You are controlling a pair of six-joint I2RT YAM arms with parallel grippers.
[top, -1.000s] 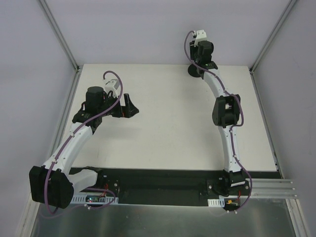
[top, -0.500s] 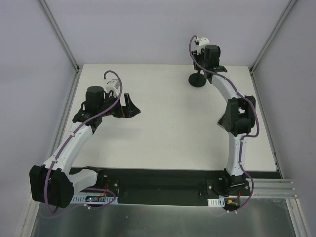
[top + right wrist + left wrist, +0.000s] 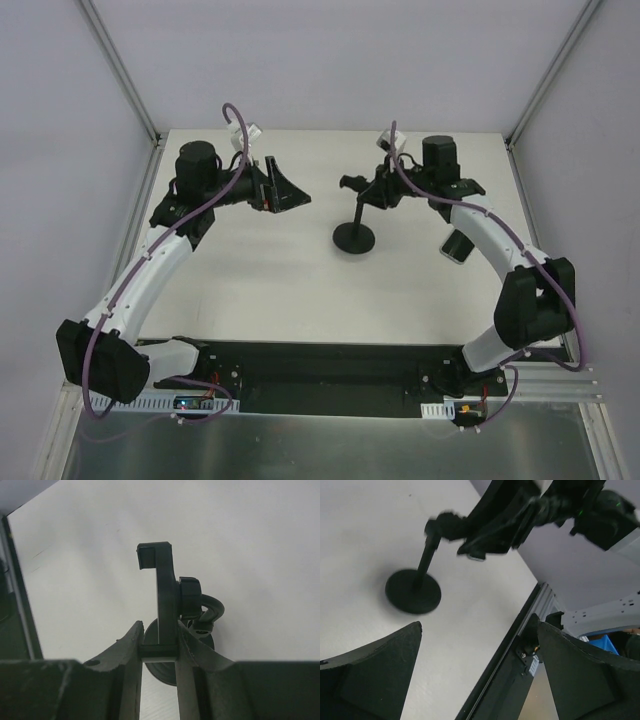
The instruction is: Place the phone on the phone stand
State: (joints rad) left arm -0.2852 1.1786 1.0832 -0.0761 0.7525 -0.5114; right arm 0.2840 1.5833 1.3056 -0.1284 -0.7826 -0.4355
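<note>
I am holding my black two-finger left gripper wide open over the white table's far-left part. My black right gripper is clamping the black round-based phone stand by its top holder, elbow jutting toward the right edge.

The phone stand rises near the middle of the table, its top pinched by the right gripper. The right arm arches over the phone near the right edge, barring the way from above. Bare tabletop lies between the phone stand and the wide-open left gripper, and along the near edge.
</note>
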